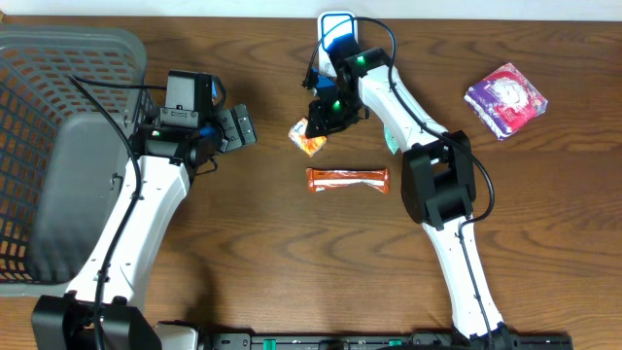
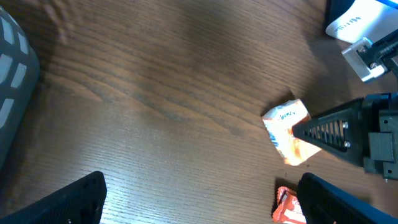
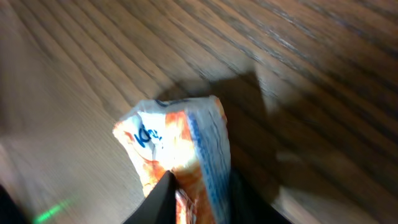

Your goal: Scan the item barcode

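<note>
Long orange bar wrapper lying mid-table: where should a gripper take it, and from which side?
Probably best: take the orange bar at mid-length, jaws across its narrow width, coming straight down. It lies flat with its long edges clear; the right gripper, closed on the small packet, sits near its left end.

This is looking like a mock shop checkout rigged up in a robotics lab. A grey shopping basket (image 1: 68, 37) is sitting at one edge of a wood-grain table (image 1: 253, 253), a blue-and-white barcode scanner (image 1: 335, 24) is standing at the far edge, and wrapped snacks are lying around: an orange-and-white packet (image 1: 309, 138), an orange bar (image 1: 347, 180) and a purple pouch (image 1: 505, 99). The left arm (image 1: 124, 226) and the right arm (image 1: 457, 267), 2 white robot arms, are reaching over it all.
</note>
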Action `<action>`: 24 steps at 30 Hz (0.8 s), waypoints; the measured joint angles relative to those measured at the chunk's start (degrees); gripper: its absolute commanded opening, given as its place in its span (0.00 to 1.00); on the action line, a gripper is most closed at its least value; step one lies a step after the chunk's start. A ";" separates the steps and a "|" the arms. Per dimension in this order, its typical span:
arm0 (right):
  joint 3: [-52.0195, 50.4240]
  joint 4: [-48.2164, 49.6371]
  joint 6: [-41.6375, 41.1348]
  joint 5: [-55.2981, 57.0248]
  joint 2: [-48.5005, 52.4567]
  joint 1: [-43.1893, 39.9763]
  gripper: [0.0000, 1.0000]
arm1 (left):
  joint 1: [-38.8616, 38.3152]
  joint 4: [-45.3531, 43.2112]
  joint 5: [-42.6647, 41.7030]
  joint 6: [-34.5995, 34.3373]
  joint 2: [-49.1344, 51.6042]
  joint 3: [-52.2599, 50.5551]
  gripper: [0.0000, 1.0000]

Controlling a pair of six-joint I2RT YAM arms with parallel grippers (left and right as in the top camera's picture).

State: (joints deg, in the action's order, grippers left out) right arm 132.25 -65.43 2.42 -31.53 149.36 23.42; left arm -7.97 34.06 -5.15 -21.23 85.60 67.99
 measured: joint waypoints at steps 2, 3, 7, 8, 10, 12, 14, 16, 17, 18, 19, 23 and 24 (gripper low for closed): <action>0.00 -0.15 -0.13 -0.63 0.00 -0.02 0.01 | 0.02 0.00 0.00 0.00 0.00 0.00 0.98; 0.00 -0.26 -0.13 -0.61 0.00 -0.02 0.01 | 0.02 0.00 0.00 0.00 0.00 0.00 0.98; 1.68 -3.34 -0.70 3.39 -0.04 -0.02 0.01 | 0.02 0.00 0.00 0.00 0.00 0.00 0.98; 2.54 -4.20 -0.92 5.97 -0.26 0.00 0.01 | 0.02 0.00 0.00 0.00 0.00 0.00 0.98; 4.15 -5.51 -2.14 14.08 -1.51 0.07 0.01 | 0.02 0.02 0.00 0.00 0.00 0.00 0.98; 5.22 -5.99 -3.85 21.31 -3.58 0.07 0.01 | 0.02 0.00 0.00 0.00 0.00 0.00 0.98; 6.03 -5.81 -6.34 30.16 -8.04 -0.04 0.01 | 0.02 0.00 0.00 0.00 0.00 0.00 0.98; 6.62 -5.33 -7.65 35.60 -12.37 -0.04 0.01 | 0.02 0.00 0.00 0.00 0.00 0.00 0.98; 7.30 -5.05 -8.57 39.19 -15.69 -0.04 0.01 | 0.02 0.00 0.00 0.00 0.00 0.00 0.98; 7.65 -4.87 -9.14 41.92 -17.66 -0.04 0.01 | 0.02 0.00 0.00 0.00 0.00 0.00 0.98; 7.89 -4.81 -9.57 44.41 -19.28 -0.04 0.01 | 0.02 0.00 0.00 0.00 0.00 0.00 0.98; 8.52 -6.10 -10.38 51.63 -21.16 -0.04 0.01 | 0.02 0.00 0.00 0.00 0.00 0.00 0.98; 8.52 -6.51 -10.51 52.28 -20.87 -0.04 0.01 | 0.02 0.00 0.00 0.00 0.00 0.00 0.98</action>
State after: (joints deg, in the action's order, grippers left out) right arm 140.77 -71.94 -8.10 20.75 128.49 23.38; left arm -7.94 34.06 -5.15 -21.23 85.60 67.99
